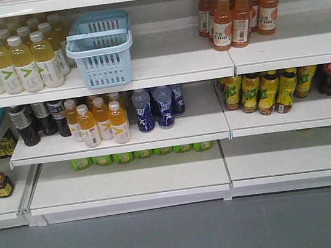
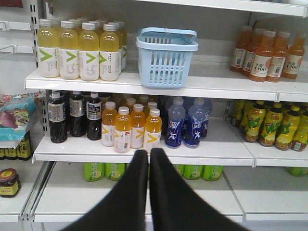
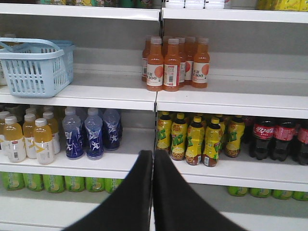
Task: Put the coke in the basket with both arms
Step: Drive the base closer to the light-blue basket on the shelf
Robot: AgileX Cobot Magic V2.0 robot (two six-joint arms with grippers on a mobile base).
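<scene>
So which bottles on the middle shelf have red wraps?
The cokes, the group furthest right in the right wrist view: dark bottles with red wraps, just right of the yellow-green bottles.

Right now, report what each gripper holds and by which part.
Nothing is held. The left gripper and the right gripper are both shut, with nothing between the jaws. The coke stands untouched on its shelf.
</scene>
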